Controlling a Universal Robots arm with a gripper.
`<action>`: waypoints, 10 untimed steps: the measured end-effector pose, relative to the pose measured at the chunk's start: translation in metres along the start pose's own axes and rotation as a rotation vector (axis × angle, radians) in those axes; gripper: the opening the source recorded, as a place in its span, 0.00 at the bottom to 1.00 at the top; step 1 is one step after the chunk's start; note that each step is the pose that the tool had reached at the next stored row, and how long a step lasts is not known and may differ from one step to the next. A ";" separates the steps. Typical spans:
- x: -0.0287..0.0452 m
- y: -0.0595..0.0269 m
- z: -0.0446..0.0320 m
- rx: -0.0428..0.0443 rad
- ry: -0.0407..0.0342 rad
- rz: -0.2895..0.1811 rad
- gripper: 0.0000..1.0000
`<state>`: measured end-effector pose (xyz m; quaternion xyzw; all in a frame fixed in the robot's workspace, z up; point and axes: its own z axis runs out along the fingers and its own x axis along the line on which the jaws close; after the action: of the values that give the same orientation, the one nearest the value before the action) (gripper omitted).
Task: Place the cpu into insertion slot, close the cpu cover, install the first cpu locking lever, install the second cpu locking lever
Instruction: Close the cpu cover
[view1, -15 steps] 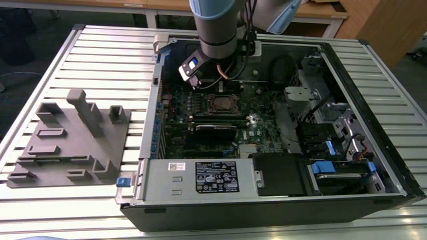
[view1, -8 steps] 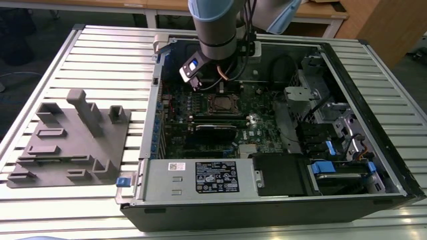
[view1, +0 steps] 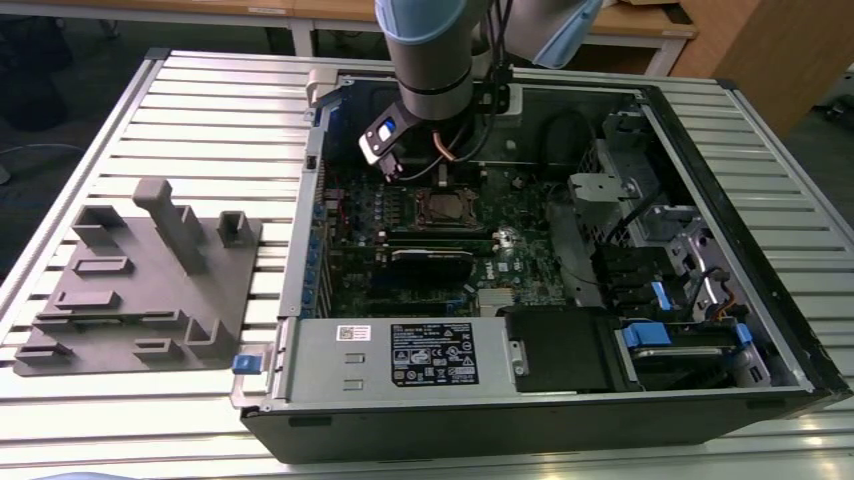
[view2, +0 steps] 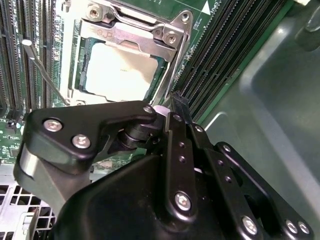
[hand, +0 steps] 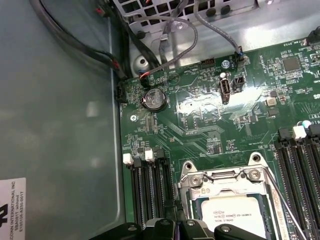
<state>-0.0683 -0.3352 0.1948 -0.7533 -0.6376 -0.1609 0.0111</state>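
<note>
Already the cpu (view2: 120, 70) is seated in the insertion slot (view2: 82, 65) under the cpu cover (view2: 131, 34); the tool (view2: 178, 101), pinched together and empty, is held at the end of the locking lever (view2: 174, 62) flanking that cover.

Worktop (view1: 200, 110): pale slatted metal.
Holder block (view1: 140, 290): grey, with posts and pockets, on the worktop at the exterior view's left.
Computer case (view1: 534, 435): black, lying open, just beside the block.
Power supply (view1: 334, 360): silver, labelled, inside the case.
Motherboard (hand: 200, 120): green.
Coin battery (hand: 154, 100): on the motherboard, near dark cables (hand: 165, 45).
</note>
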 end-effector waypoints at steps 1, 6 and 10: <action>0.0000 -0.0001 0.0000 -0.0005 -0.0003 0.002 0.11; -0.0004 -0.0033 -0.0007 -0.0024 -0.0006 0.004 0.11; -0.0006 -0.0036 -0.0003 -0.0099 -0.0056 0.029 0.11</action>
<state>-0.0719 -0.3352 0.1942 -0.7630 -0.6257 -0.1617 0.0079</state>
